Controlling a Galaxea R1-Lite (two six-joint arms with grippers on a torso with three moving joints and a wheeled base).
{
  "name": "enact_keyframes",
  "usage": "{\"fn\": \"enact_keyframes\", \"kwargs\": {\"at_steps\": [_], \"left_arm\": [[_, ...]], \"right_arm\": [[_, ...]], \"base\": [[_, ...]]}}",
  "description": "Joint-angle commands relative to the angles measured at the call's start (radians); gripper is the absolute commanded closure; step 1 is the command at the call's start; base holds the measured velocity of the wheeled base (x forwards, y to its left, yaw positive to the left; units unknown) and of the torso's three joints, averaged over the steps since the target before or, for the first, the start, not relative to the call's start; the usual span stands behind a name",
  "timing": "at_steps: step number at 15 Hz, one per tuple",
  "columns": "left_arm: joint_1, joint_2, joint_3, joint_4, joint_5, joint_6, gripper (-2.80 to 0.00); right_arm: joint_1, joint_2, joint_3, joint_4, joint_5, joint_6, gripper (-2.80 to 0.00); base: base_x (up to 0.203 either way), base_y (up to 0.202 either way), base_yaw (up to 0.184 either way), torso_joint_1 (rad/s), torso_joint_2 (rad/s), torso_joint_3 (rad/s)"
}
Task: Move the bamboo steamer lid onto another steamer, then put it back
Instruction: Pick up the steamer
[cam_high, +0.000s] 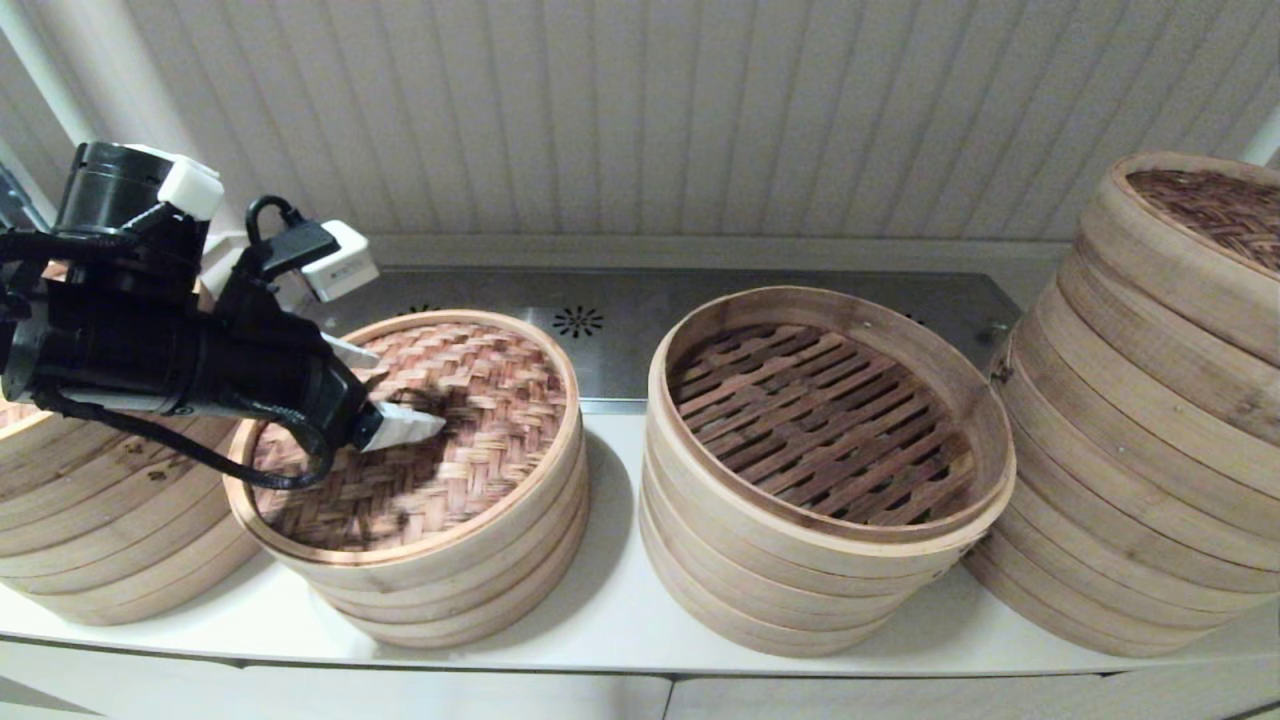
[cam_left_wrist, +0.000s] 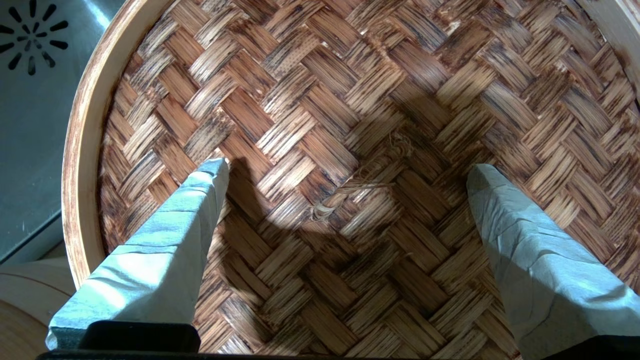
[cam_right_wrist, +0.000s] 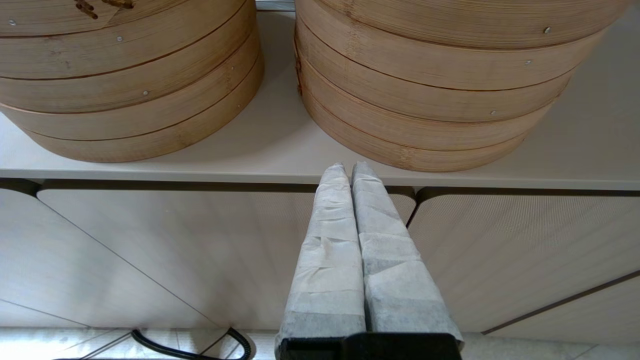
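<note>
Your left gripper (cam_left_wrist: 347, 167) hangs over the woven bamboo lid (cam_high: 430, 430), jaws spread wide and released. The lid sits on the second steamer stack from the left (cam_high: 470, 570). Only the left wrist view shows the twine loop (cam_left_wrist: 365, 182) between the fingers. The right gripper (cam_right_wrist: 348, 167), unseen from the head, has its jaws clenched empty below the desk (cam_right_wrist: 280, 145) edge.

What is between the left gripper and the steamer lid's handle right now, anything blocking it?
Nothing visible. The left gripper hangs open right over the woven lid, its fingers on either side of the small twisted handle loop, with only bare weave between them.
</note>
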Motion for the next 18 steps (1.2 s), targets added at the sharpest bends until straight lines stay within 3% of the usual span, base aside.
{"fn": "enact_keyframes", "kwargs": {"at_steps": [1, 13, 14, 18], "left_arm": [[0.000, 0.002, -0.001, -0.004, 0.001, 0.001, -2.80], [0.003, 0.035, -0.001, -0.006, -0.041, -0.014, -2.80], [0.004, 0.035, 0.000, -0.006, -0.044, -0.016, 0.00], [0.008, 0.025, 0.004, -0.007, -0.044, -0.016, 0.00]], "right_arm": [[-0.001, 0.001, 0.000, 0.000, 0.001, 0.000, 0.00], [-0.001, 0.001, -0.001, 0.000, -0.001, 0.000, 0.00], [-0.001, 0.001, 0.000, 0.001, -0.001, 0.000, 0.00], [-0.001, 0.001, 0.000, 0.000, 0.001, 0.000, 0.00]], "base": [[0.000, 0.000, 0.000, 0.000, 0.00, 0.000], [0.000, 0.000, 0.000, 0.000, 0.00, 0.000], [0.000, 0.000, 0.000, 0.000, 0.00, 0.000], [0.000, 0.000, 0.000, 0.000, 0.00, 0.000]]}}
